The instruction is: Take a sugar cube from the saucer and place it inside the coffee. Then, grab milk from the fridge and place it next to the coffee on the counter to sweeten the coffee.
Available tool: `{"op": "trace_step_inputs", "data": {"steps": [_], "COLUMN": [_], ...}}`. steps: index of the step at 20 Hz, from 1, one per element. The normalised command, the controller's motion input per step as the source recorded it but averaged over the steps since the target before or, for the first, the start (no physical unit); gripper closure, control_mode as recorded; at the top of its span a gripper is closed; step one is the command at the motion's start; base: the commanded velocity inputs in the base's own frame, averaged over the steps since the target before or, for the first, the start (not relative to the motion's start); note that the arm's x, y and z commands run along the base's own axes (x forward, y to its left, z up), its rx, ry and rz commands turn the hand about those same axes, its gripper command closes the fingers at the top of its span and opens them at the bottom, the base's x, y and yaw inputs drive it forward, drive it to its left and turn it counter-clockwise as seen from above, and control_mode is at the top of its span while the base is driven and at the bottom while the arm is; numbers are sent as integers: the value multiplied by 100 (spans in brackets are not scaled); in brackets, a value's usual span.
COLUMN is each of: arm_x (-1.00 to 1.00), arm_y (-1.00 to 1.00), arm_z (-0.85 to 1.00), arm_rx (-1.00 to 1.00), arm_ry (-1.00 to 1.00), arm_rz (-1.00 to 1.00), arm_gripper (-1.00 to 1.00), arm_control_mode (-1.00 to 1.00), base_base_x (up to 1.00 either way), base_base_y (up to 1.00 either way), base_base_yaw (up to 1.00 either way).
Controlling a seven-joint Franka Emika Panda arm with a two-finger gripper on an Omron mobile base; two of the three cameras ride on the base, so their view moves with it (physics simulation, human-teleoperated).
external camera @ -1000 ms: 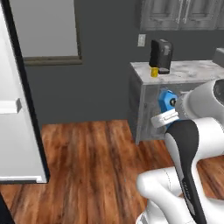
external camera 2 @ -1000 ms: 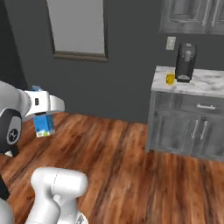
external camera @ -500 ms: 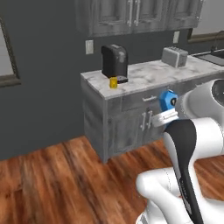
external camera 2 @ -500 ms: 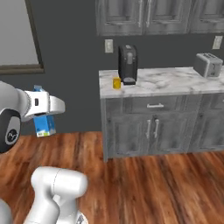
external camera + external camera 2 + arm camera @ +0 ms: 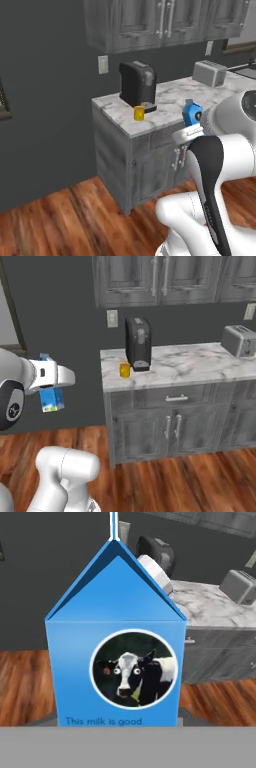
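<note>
One blue milk carton (image 5: 190, 112) shows in the left base view, peeking out just above the robot's white wrist, held in mid-air in front of the marble counter (image 5: 170, 107). On that counter the yellow mug of coffee (image 5: 139, 113) stands near the front corner, just in front of the black coffee machine (image 5: 137, 84), with a silver toaster (image 5: 209, 73) farther along to the right. A white wall outlet (image 5: 103, 64) sits on the dark wall below the grey upper cabinets (image 5: 155, 21).

From the right base view, the carton (image 5: 51, 397) hangs under the white hand at the left, over the wooden floor (image 5: 175, 478) and well apart from the counter (image 5: 200, 367). The mug (image 5: 124, 369) stands at the counter's left end, just beside the coffee machine (image 5: 138, 344); the toaster (image 5: 239, 340) is at the far right.

Seen from the hand, the carton (image 5: 116, 657) stands upright and close, its round cow label facing the camera. The gripper (image 5: 116, 719) is clamped on the carton, its fingertips mostly hidden at the bottom edge
</note>
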Motion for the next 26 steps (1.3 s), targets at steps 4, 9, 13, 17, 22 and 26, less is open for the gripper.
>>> {"op": "trace_step_inputs", "data": {"steps": [4, 9, 13, 17, 22, 26], "arm_x": [0, 0, 0, 0, 0, 0], "arm_y": [0, 0, 0, 0, 0, 0], "arm_z": [0, 0, 0, 0, 0, 0], "arm_rx": [0, 0, 0, 0, 0, 0], "arm_ry": [0, 0, 0, 0, 0, 0], "arm_rz": [0, 0, 0, 0, 0, 0], "arm_gripper": [100, 100, 100, 100, 100, 100], "arm_control_mode": [100, 100, 100, 100, 100, 100], "base_base_x": [100, 98, 69, 58, 17, 5], "base_base_y": [5, 25, -3, -50, -32, 21], "base_base_yaw": [9, -8, -18, -4, 0, -13]}}
